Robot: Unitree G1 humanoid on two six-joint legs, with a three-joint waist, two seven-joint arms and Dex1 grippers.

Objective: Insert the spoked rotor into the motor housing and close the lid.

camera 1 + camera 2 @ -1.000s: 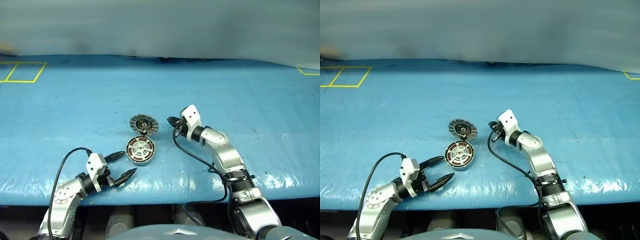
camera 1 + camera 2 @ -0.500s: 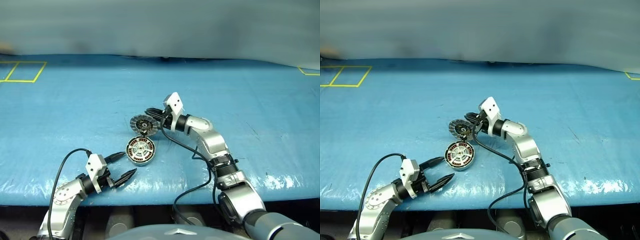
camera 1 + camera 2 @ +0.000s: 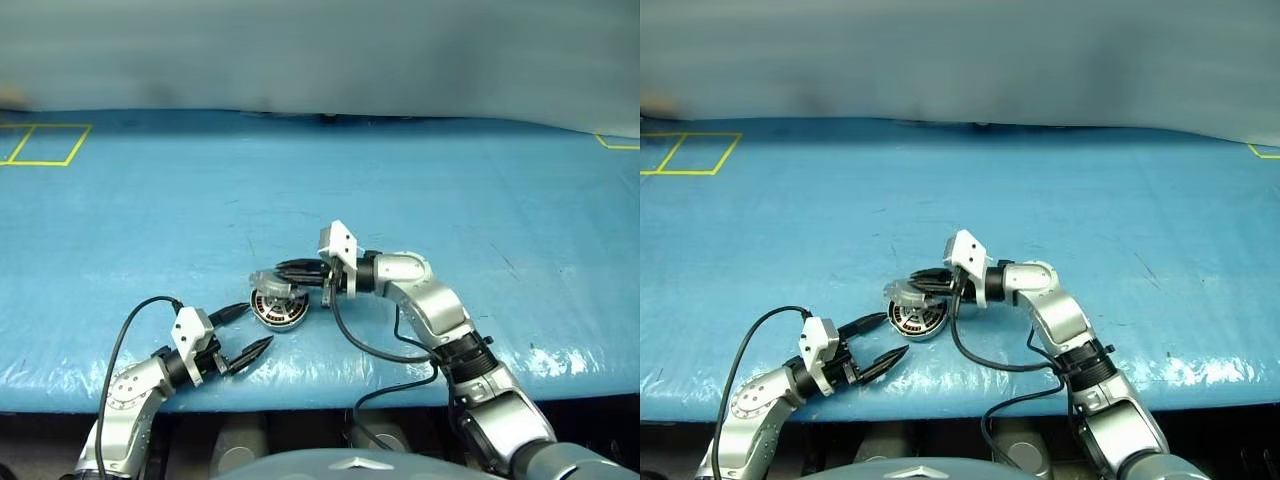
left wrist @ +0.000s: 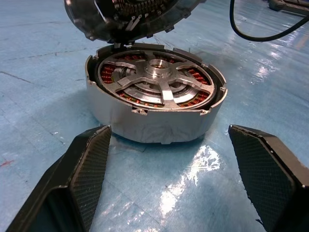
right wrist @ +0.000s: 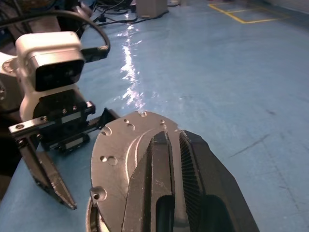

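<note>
The right claw [image 3: 285, 269] is closed, its two black fingers [image 5: 169, 164] pressed together and lying on the plain grey back of the lid [image 5: 128, 145]. The claw points sideways toward the robot's left, and its tips rest on the lid's outer face; it pushes on the lid and does not grip it. The lid [image 3: 272, 282] is tilted partway over the housing [image 3: 280, 310], joined to it at the far edge, with its segmented inner face [image 4: 130, 14] hanging above the far rim of the housing.

The housing [image 4: 155, 104] sits flat on the blue tabletop [image 3: 450, 190]. Inside it lies the rotor [image 4: 157, 82], its silvery spokes and central hub level with the rim, and copper windings show between the spokes.

The left claw [image 3: 248, 330] is wide open and holds nothing. Its two black fingers [image 4: 84, 169] stand on either side of the housing, just in front of it and apart from it, low above the tabletop near the front edge. A black cable [image 3: 125, 335] loops from the left wrist.

A second black cable [image 3: 375, 350] hangs from the right wrist and curves over the tabletop beside the housing. Yellow tape lines [image 3: 40, 145] mark the far left corner of the tabletop.
</note>
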